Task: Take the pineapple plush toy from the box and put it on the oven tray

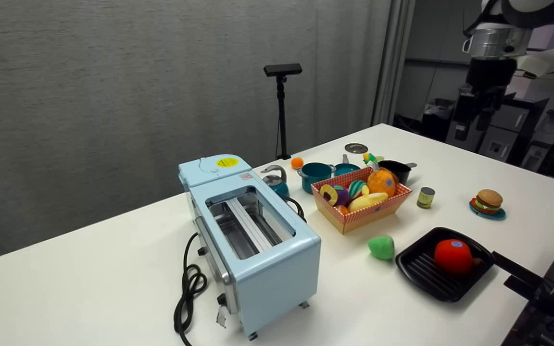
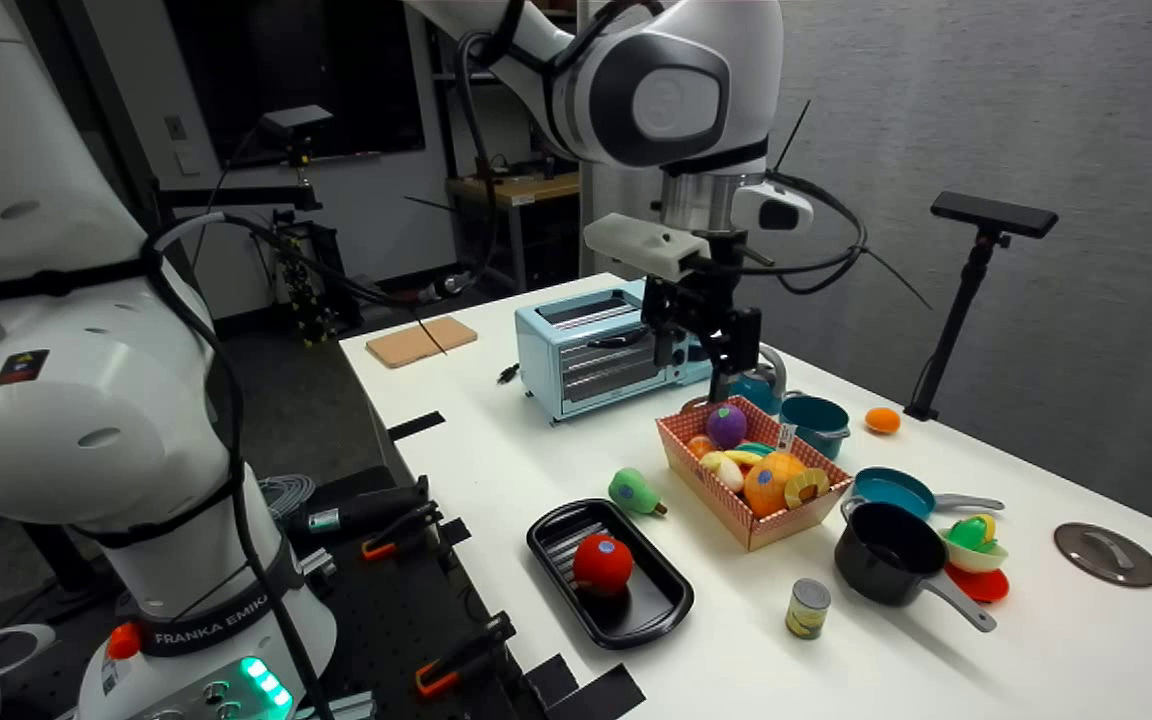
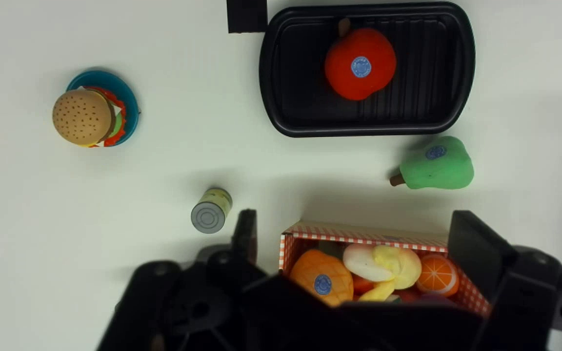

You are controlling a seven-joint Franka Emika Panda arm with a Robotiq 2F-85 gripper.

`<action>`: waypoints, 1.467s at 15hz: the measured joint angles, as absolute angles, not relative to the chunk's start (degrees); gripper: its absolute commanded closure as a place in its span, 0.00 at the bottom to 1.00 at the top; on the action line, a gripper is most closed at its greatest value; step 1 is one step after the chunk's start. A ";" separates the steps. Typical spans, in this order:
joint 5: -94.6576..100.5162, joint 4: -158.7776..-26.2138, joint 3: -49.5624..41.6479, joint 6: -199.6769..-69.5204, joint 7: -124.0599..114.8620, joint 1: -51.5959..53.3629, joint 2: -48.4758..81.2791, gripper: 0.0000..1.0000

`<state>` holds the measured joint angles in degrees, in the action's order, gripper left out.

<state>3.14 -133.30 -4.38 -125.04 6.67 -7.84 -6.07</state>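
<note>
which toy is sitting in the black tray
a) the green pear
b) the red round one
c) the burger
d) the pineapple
b: the wrist view shows the red round toy inside the rim of the black tray, while the pineapple plush toy is in the box.

the white arm (image 2: 116, 400) has black straps (image 2: 56, 280), dark cables (image 2: 234, 430), a silver collar (image 2: 701, 202) and "franka emika" lettering (image 2: 211, 624).
</note>
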 measured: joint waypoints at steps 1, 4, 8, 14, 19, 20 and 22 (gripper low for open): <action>3.14 -131.80 -4.38 -124.81 6.79 -7.84 -4.62 0.00; 3.18 -127.40 -4.37 -124.68 6.87 -7.77 -0.24 0.00; 3.38 -121.65 -4.12 -123.85 6.87 -7.52 5.65 0.00; 3.91 -112.53 -3.56 -121.06 6.87 -6.20 14.48 0.00; 3.91 -104.05 -3.47 -117.92 6.90 -5.92 21.42 0.00; 3.91 -102.20 -3.49 -117.22 6.93 -5.92 22.75 0.00; 3.91 -98.52 -3.49 -115.83 7.03 -5.93 25.33 0.00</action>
<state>3.91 -98.52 -3.49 -115.83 7.03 -5.93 25.33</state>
